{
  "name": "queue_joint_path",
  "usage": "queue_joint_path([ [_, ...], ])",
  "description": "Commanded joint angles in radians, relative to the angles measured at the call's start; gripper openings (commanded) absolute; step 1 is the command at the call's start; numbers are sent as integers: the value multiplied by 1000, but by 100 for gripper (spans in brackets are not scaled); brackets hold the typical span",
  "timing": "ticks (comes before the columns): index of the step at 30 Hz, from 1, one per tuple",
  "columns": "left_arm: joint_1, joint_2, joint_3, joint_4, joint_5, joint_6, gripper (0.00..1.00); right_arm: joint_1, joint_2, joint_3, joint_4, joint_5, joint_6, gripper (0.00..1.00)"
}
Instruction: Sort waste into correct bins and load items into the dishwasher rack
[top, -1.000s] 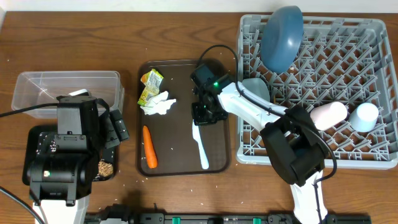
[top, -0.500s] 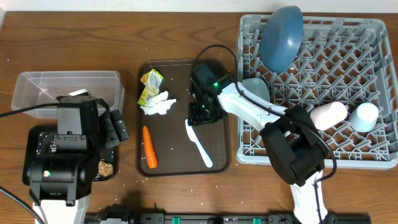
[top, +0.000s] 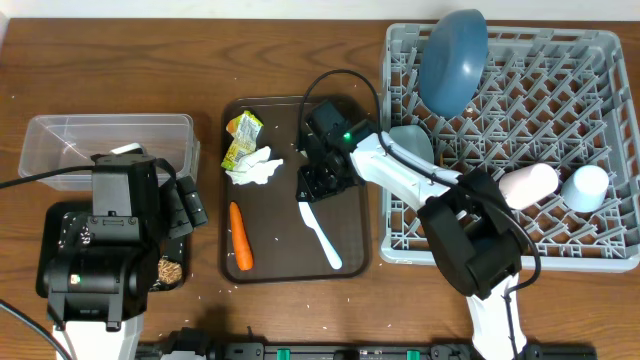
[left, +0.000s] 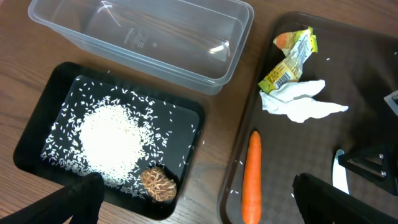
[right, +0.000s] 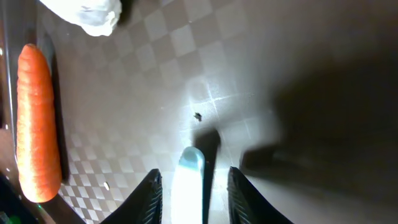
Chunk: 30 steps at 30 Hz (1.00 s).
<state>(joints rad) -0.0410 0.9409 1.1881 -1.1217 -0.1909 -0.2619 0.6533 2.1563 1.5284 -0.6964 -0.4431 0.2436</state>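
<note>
A white utensil lies on the dark brown serving tray. My right gripper is low over its upper end. In the right wrist view the utensil's end sits between the parted fingers of the right gripper, with a gap on its right side. The carrot, crumpled tissue and wrapper lie on the tray's left half. My left gripper hangs open above the seam between the black tray and the serving tray, beside the carrot.
The clear box stands behind the black tray, which holds rice and a brown lump. The grey rack at right holds the blue plate upright, a pink cup and a light blue cup.
My right gripper has shifted slightly left over the tray, and the utensil's upper end has swung left with it. The left arm has not moved.
</note>
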Motion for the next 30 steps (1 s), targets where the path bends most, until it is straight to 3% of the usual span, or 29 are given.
queue_joint_path([
  [1, 2, 0, 14, -3, -16, -5, 98, 13, 43, -6, 0, -33, -43, 25],
  [11, 2, 0, 14, -3, -16, -5, 98, 15, 51, -6, -14, -98, -17, 22],
  [17, 2, 0, 14, -3, -16, -5, 98, 14, 51, -6, -14, -54, 53, 1],
  [30, 2, 0, 14, -3, -16, -5, 98, 16, 51, -6, -3, -95, 56, 1],
])
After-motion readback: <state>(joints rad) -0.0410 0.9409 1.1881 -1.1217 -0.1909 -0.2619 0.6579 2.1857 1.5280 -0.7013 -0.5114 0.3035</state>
